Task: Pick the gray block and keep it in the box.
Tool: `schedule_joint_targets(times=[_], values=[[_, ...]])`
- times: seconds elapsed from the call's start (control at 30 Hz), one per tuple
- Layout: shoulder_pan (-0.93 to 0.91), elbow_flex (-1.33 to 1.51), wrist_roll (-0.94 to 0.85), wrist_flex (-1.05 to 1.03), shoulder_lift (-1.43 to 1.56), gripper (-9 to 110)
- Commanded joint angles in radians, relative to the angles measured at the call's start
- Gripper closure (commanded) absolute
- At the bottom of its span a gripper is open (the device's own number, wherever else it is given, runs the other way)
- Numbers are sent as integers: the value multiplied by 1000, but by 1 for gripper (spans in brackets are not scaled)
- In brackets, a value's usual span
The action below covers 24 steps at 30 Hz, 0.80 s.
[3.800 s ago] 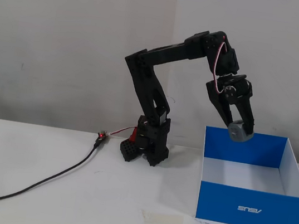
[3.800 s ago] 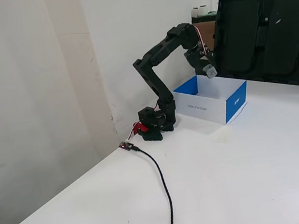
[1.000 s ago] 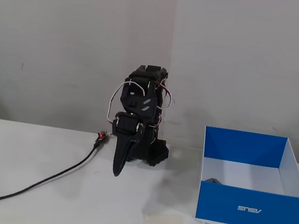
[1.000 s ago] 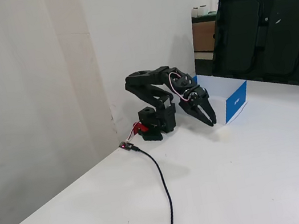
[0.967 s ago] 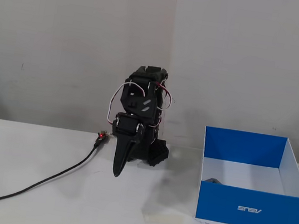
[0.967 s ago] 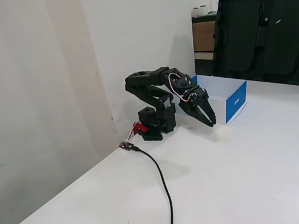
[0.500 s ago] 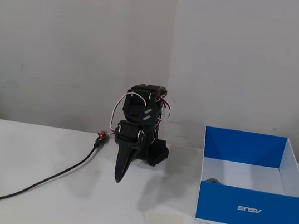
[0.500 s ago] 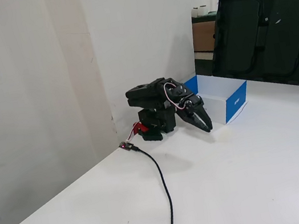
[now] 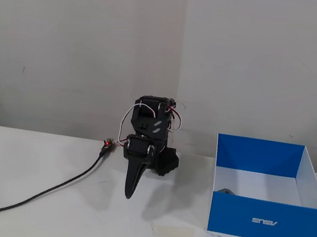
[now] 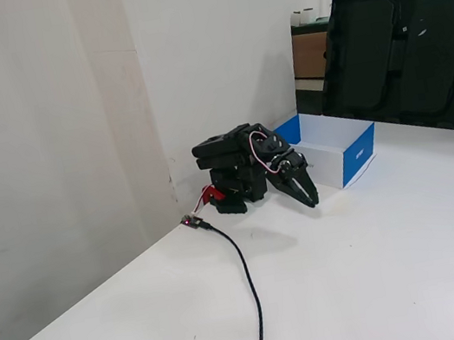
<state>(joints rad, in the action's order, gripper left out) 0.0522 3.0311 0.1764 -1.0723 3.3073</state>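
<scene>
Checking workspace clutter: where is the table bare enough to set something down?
Bare: the stretch between the cable and the box, in front of the folded arm; also the near table. Crowded: around the arm's base and inside the box's left corner, where the gray block lies.

box [image 9: 262, 220]: glossy cardboard | arm [image 9: 146, 137]: matt black plastic | table [image 9: 42, 220]: smooth white

A small white logo [image 9: 265, 222] is showing on the near long blue wall of the box [image 9: 239, 214] in a fixed view; it is appearing upside down, reading roughly "ASUS". No other text is reading clearly.
</scene>
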Motion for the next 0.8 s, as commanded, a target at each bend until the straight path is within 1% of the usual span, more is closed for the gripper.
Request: schedule_joint_targets(times=[0.0,0.3,0.77], values=[[6,20,-6,-5,121,101],[-17,20,0,-14,121,100],[-23,20,5,-15,121,101]])
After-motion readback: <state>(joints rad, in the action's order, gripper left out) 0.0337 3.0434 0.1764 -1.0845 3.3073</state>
